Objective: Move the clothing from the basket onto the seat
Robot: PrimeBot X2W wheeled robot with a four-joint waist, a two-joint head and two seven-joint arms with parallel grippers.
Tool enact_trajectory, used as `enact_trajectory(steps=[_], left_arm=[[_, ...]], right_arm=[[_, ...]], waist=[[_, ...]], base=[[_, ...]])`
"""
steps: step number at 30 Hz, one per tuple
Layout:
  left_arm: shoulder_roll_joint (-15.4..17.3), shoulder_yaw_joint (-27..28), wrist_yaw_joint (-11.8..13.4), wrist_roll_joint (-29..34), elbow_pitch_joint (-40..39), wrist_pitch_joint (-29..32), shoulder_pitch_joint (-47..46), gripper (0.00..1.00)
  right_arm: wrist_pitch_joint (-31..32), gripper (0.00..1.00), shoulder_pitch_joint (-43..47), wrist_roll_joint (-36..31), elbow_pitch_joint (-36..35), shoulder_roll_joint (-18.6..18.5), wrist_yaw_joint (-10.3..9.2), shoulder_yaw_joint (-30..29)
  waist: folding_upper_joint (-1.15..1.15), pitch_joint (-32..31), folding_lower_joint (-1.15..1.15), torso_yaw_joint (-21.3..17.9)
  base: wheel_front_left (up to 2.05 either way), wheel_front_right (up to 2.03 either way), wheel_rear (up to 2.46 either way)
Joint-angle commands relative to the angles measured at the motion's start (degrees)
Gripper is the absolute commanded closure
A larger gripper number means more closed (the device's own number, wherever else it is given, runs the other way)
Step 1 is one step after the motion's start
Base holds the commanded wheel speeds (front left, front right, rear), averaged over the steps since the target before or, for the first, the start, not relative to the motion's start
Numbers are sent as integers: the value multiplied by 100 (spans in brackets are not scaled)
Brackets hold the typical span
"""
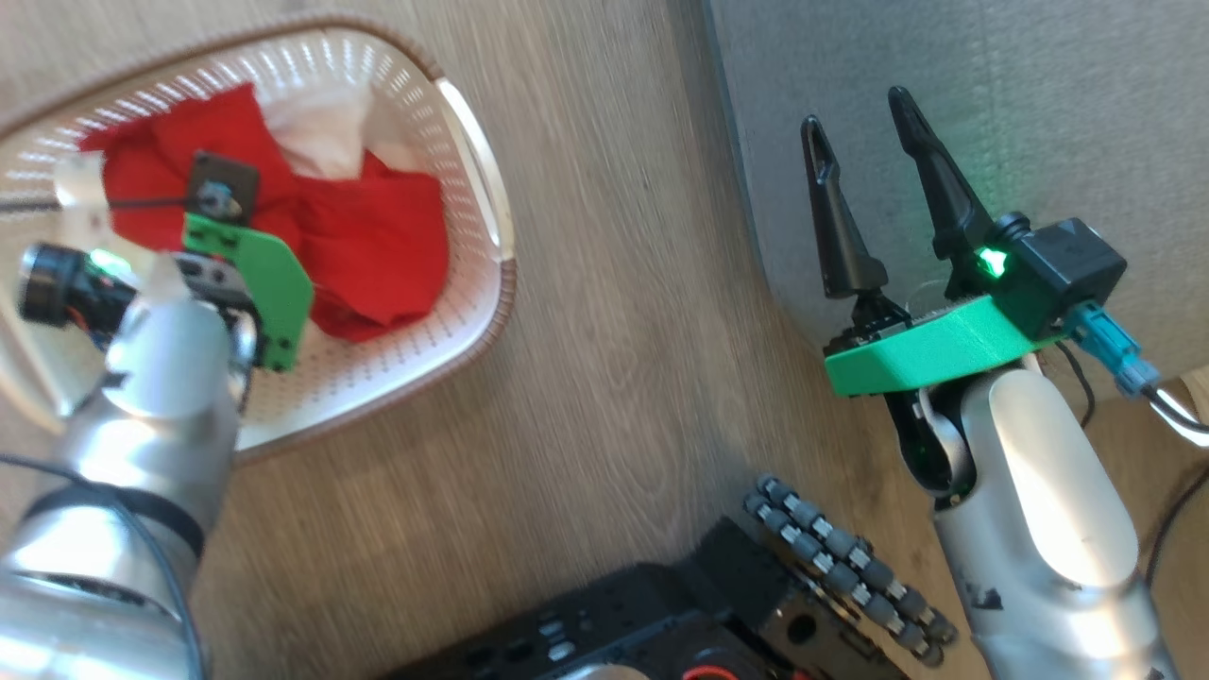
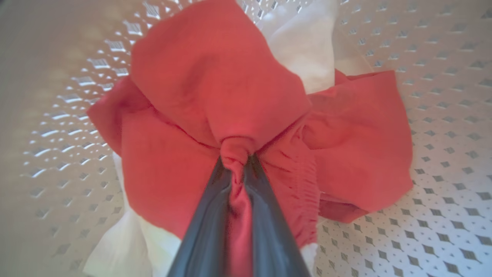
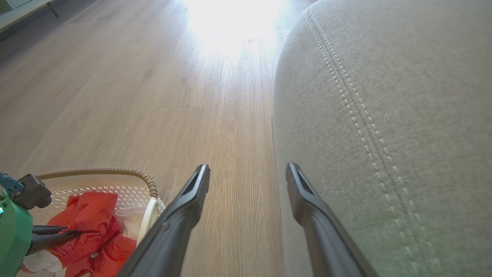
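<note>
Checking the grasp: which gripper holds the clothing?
The left gripper: it is pinched shut on a red fold of the clothing in the basket. The right gripper stands open and empty by the seat.

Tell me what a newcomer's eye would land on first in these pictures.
The bright red clothing heaped in the cream basket, on the robot's left, grabs the eye first, with the left pincer shut on a bunched fold of it. Next comes the right pincer, open and empty, by the edge of the big grey seat on the right.
</note>
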Motion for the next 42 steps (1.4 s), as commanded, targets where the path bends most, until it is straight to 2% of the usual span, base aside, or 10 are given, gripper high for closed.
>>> enact_trajectory(steps=[1, 10, 14, 21, 26, 37, 42], left_arm=[[36, 109, -22, -59, -53, -98, 189, 100], [-402, 224, -228, -383, -74, -832, 880, 100], [-501, 205, -221, -398, -307, -969, 1131, 100], [-518, 335, -129, -293, -1793, -982, 1809, 100], [-543, 595, -162, -238, -2798, -983, 2378, 100], [-680, 1324, -194, 43, -4930, -983, 3516, 100], [-748, 1540, -337, 51, -5720, -984, 3765, 100]], right_arm=[[4, 0, 351, -40, -103, -40, -1, 32], [4, 0, 779, -228, 159, -40, -1, -283], [4, 0, 993, -309, 200, -40, -1, -385], [4, 0, 1350, -294, 208, -40, -1, -538], [4, 0, 1624, -274, 187, -40, -1, -603], [4, 0, 2096, -332, 66, -40, -1, -690], [4, 0, 2239, -354, 38, -40, -1, -763]], waist=[[0, -426, 0, 208], [0, -1917, 0, 733], [0, -2478, 0, 997], [0, -3237, 0, 1377], [0, -3690, 0, 1572], [0, -4440, 0, 1760], [0, -4621, 0, 1816]], base=[[0, 0, 0], [0, 0, 0], [0, 0, 0], [0, 0, 0], [0, 0, 0], [0, 0, 0], [0, 0, 0]])
